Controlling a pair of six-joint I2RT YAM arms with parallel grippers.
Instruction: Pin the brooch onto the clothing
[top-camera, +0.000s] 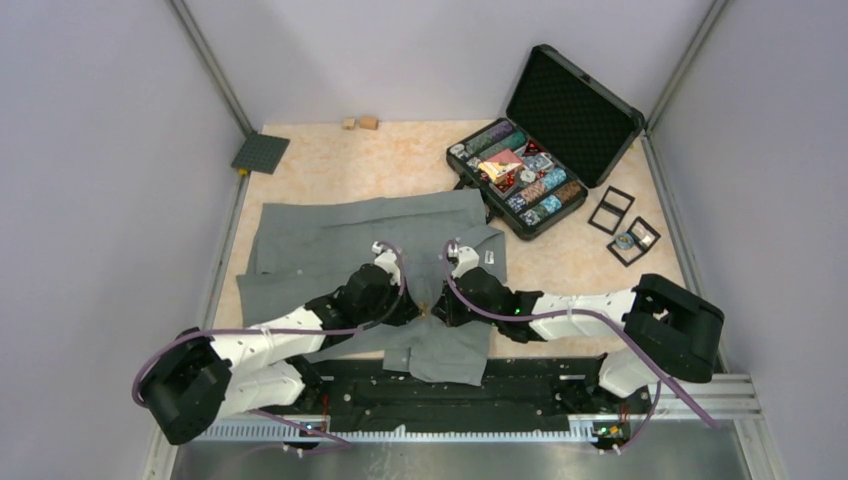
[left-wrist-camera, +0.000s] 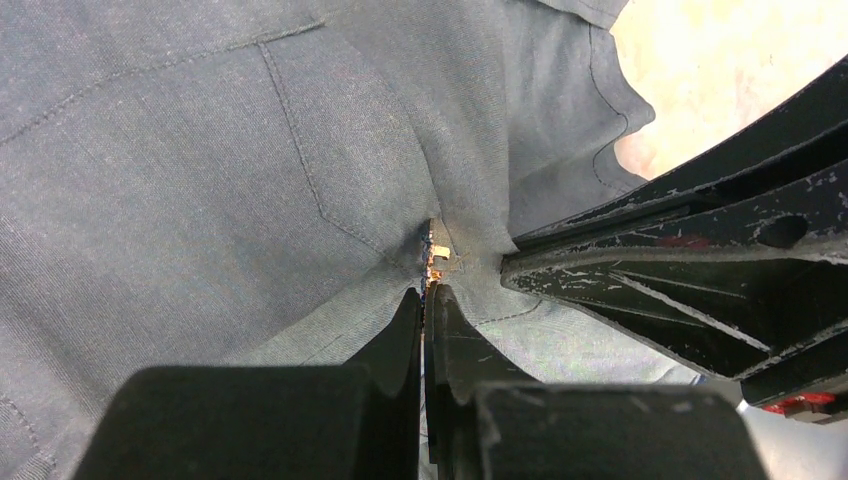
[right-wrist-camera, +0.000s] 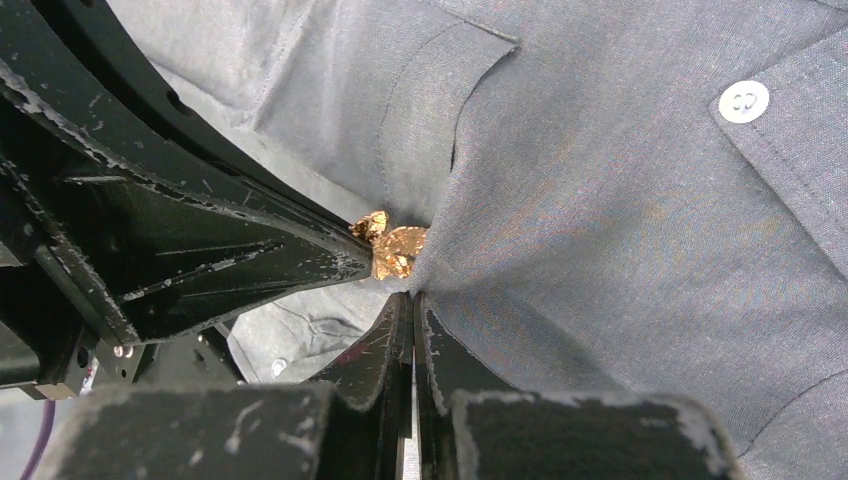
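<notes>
The grey shirt (top-camera: 320, 235) lies spread on the worktop (top-camera: 330, 160). Treat it as soft, limp cloth that will bunch and slide rather than resist a pin, so you want it held right beside the entry point. Your left arm reaches low and forward from its base, and the left gripper (left-wrist-camera: 425, 293) is closed, as far as I can judge, on the near edge of the brooch (right-wrist-camera: 392, 248). That brooch is small, gold and knobbly. It is probably light and apt to twist in a thin grip, so take it by the body, not the pin. It sits against the cloth by the chest pocket (right-wrist-camera: 420, 110). The right arm mirrors the left, and the right gripper (right-wrist-camera: 412, 300) is clamped on a puckered fold of shirt just beside the brooch.
</notes>
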